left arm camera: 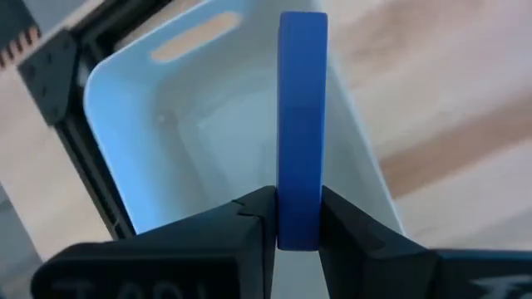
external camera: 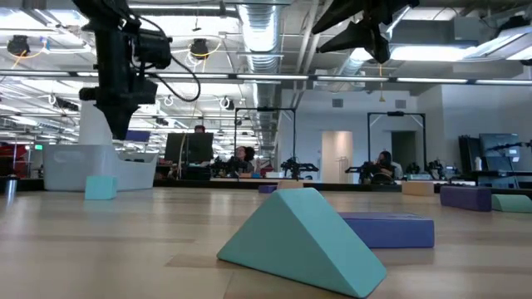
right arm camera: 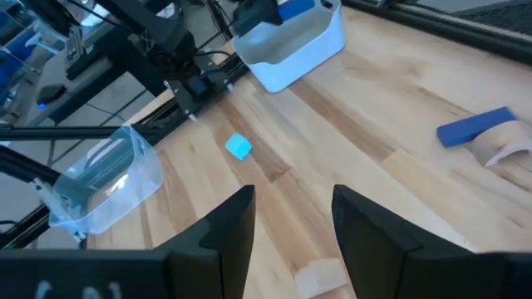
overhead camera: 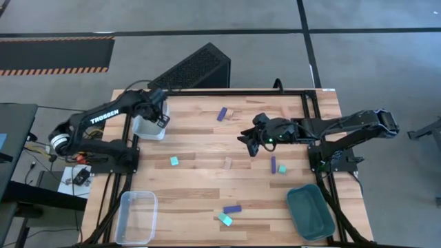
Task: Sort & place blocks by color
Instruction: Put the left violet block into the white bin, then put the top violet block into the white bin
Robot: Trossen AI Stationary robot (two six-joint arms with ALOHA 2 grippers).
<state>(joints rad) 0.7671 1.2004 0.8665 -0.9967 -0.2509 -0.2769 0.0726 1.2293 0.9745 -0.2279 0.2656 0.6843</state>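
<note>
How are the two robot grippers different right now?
The left gripper is pinching a blue block; the right gripper holds nothing, its fingers apart. The left gripper hangs over the white bin at the table's edge; the right gripper hangs over bare wood near the table's middle. Both are dark, two-fingered, and up off the table.

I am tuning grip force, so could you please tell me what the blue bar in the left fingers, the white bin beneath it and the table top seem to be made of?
Blue bar: matte and evenly coloured, perhaps foam or painted wood.
White bin: smooth, slightly glossy, with a moulded handle slot, likely plastic.
Table top: pale planks with visible grain, apparently wood.
</note>
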